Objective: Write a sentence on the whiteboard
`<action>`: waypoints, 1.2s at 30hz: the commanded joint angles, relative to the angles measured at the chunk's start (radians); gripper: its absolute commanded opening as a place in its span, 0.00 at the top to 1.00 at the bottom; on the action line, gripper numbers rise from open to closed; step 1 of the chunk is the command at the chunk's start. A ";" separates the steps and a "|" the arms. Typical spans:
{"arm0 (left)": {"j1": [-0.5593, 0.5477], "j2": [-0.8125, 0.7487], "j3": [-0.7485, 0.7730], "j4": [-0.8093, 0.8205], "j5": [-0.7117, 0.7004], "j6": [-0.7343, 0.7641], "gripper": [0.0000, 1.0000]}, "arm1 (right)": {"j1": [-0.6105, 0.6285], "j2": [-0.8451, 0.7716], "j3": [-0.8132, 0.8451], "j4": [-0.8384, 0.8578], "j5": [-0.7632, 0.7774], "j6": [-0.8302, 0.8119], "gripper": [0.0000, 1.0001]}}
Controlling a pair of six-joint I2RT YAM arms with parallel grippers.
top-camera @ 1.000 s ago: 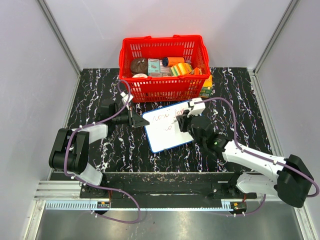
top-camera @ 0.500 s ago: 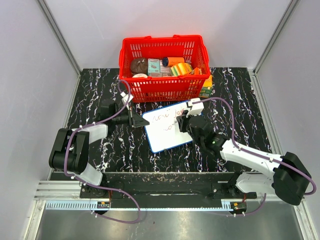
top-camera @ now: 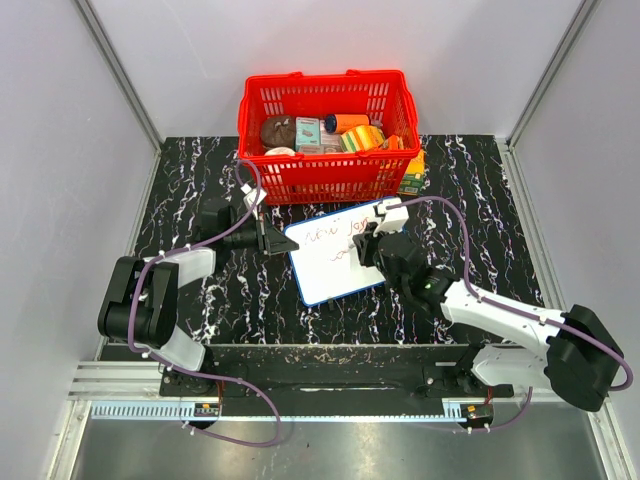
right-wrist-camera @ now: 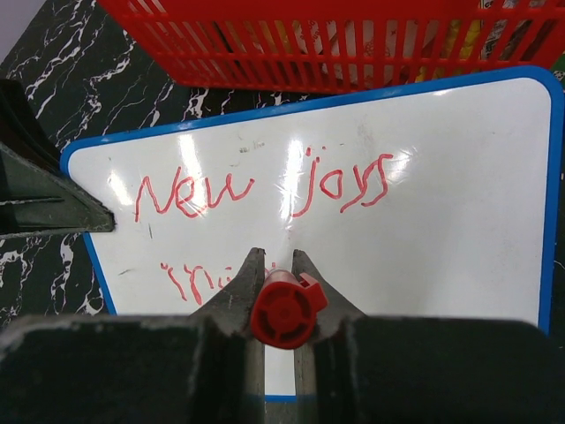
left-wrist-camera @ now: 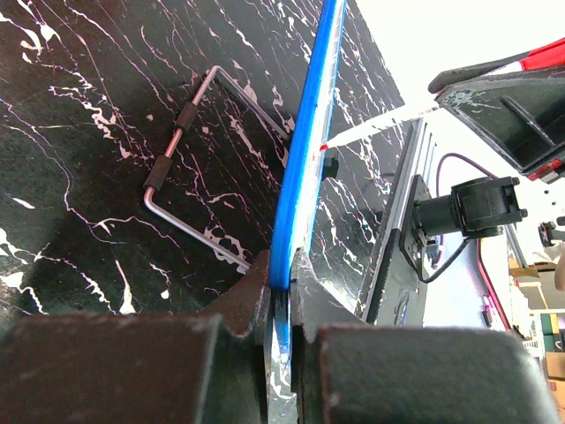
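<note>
Pinching edge of whiteboard (right-wrist-camera: 459, 221): left fingers (left-wrist-camera: 250, 302) | right fingers (right-wrist-camera: 240, 287): clamped on red marker (right-wrist-camera: 281, 311), over second line of sentence (right-wrist-camera: 185, 199)

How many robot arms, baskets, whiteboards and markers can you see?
Black-and-white robot arms: 2 (left arm, right arm)
Red plastic basket: 1
White rectangular whiteboard with a blue rim: 1
Red marker pen: 1
Total: 5
</note>
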 commanded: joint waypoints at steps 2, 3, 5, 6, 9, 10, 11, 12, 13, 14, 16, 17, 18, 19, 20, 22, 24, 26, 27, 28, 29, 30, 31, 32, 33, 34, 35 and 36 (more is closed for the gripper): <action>-0.011 -0.007 -0.011 0.003 -0.119 0.114 1.00 | -0.011 -0.013 -0.020 -0.030 -0.010 0.014 1.00; -0.011 -0.005 -0.011 0.003 -0.119 0.113 1.00 | -0.011 -0.015 -0.023 -0.031 -0.011 0.014 1.00; -0.011 -0.007 -0.011 0.003 -0.121 0.114 1.00 | -0.011 -0.020 -0.028 -0.032 -0.020 0.019 1.00; -0.011 -0.005 -0.011 0.003 -0.119 0.113 1.00 | -0.011 -0.020 -0.031 -0.034 -0.022 0.019 1.00; -0.011 -0.003 -0.011 0.003 -0.119 0.114 1.00 | -0.009 -0.021 -0.035 -0.035 -0.028 0.020 1.00; -0.011 -0.005 -0.011 0.003 -0.119 0.114 1.00 | -0.011 -0.021 -0.035 -0.038 -0.034 0.022 1.00; -0.011 -0.005 -0.010 0.003 -0.118 0.113 1.00 | -0.011 -0.020 -0.037 -0.037 -0.039 0.020 1.00; -0.011 -0.003 -0.010 0.003 -0.119 0.113 1.00 | -0.009 -0.020 -0.034 -0.038 -0.039 0.022 1.00; -0.011 -0.003 -0.010 0.003 -0.119 0.113 1.00 | -0.011 -0.020 -0.035 -0.038 -0.039 0.022 1.00; -0.011 -0.002 -0.010 0.003 -0.118 0.113 1.00 | -0.009 -0.018 -0.035 -0.038 -0.039 0.022 1.00; -0.011 -0.002 -0.010 0.001 -0.118 0.113 1.00 | -0.011 -0.018 -0.032 -0.037 -0.034 0.019 1.00; -0.011 -0.003 -0.010 0.001 -0.118 0.114 1.00 | -0.011 -0.017 -0.031 -0.037 -0.031 0.020 1.00; -0.011 -0.003 -0.010 0.001 -0.118 0.114 1.00 | -0.011 -0.018 -0.029 -0.037 -0.028 0.020 1.00; -0.011 -0.002 -0.010 0.001 -0.119 0.114 1.00 | -0.011 -0.020 -0.028 -0.037 -0.016 0.019 1.00; -0.011 -0.002 -0.010 0.001 -0.119 0.113 1.00 | -0.009 -0.021 -0.023 -0.035 -0.013 0.017 1.00; -0.011 -0.003 -0.010 0.001 -0.119 0.113 1.00 | -0.011 -0.021 -0.014 -0.034 0.001 0.013 1.00; -0.011 -0.002 -0.010 0.001 -0.119 0.114 1.00 | -0.012 -0.020 -0.002 -0.027 0.006 0.008 1.00; -0.011 -0.002 -0.010 0.001 -0.119 0.114 1.00 | -0.009 -0.017 0.008 -0.021 0.013 0.000 1.00; -0.011 -0.002 -0.010 0.001 -0.118 0.114 1.00 | -0.011 -0.015 0.012 -0.020 0.018 0.000 1.00; -0.011 -0.002 -0.010 0.001 -0.118 0.114 1.00 | -0.011 -0.015 0.015 -0.011 0.019 0.000 1.00; -0.011 -0.002 -0.010 0.001 -0.119 0.114 1.00 | -0.011 -0.013 0.020 -0.011 0.021 -0.001 1.00; -0.011 -0.003 -0.010 0.001 -0.119 0.113 1.00 | -0.011 -0.013 0.021 -0.011 0.024 -0.001 1.00; -0.011 -0.002 -0.010 0.003 -0.119 0.114 1.00 | -0.011 -0.013 0.023 -0.008 0.027 -0.006 1.00; -0.011 -0.002 -0.010 0.001 -0.119 0.114 1.00 | -0.011 -0.013 0.027 -0.008 0.030 -0.006 1.00; -0.011 -0.003 -0.010 0.001 -0.119 0.114 1.00 | -0.011 -0.013 0.029 -0.006 0.035 -0.007 1.00; -0.011 -0.002 -0.010 0.001 -0.119 0.114 1.00 | -0.011 -0.016 0.031 -0.003 0.038 -0.010 1.00; -0.011 -0.003 -0.010 0.001 -0.119 0.114 1.00 | -0.011 -0.017 0.032 -0.003 0.039 -0.012 1.00; -0.011 -0.003 -0.010 0.001 -0.119 0.114 1.00 | -0.011 -0.017 0.035 -0.001 0.041 -0.013 1.00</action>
